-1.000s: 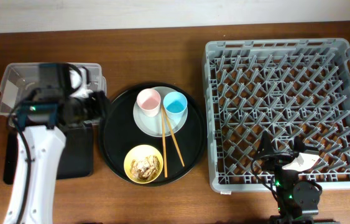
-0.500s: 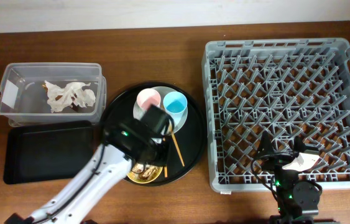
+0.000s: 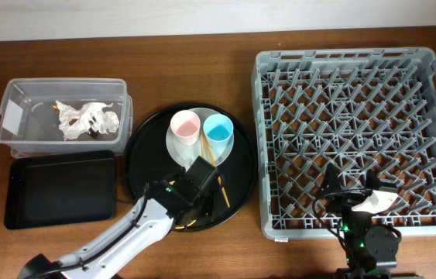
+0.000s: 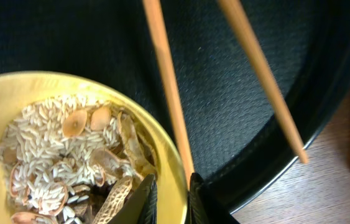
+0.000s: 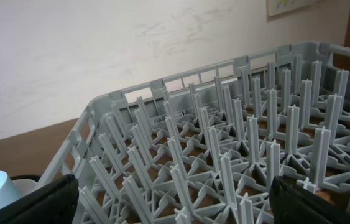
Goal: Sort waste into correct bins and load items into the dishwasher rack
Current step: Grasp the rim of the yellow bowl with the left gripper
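My left gripper [image 3: 192, 195] reaches over the yellow bowl [image 3: 180, 225] on the round black tray; the arm hides most of the bowl from above. In the left wrist view its jaws [image 4: 171, 200] are part open around the yellow bowl's [image 4: 50, 84] rim, one finger inside. The bowl holds brownish food scraps [image 4: 69, 162] with pale flakes. The chopsticks [image 3: 220, 181] lie beside the bowl and show in the left wrist view [image 4: 167, 93]. A pink cup [image 3: 185, 126] and a blue cup [image 3: 218, 130] stand on the plate [image 3: 177, 152]. My right gripper [image 5: 175, 208] is open over the rack's [image 3: 357, 56] front part.
A crumpled white napkin [image 3: 86, 118] lies in the clear tub [image 3: 15, 99] at the far left. The flat black tray [image 3: 59, 190] sits in front of the tub. The round black tray [image 3: 143, 151] lies between the bins and the rack.
My left arm left the clear tub, with the napkin now lying in it, swung right to the round tray and came down onto the yellow bowl. The right arm has not moved.
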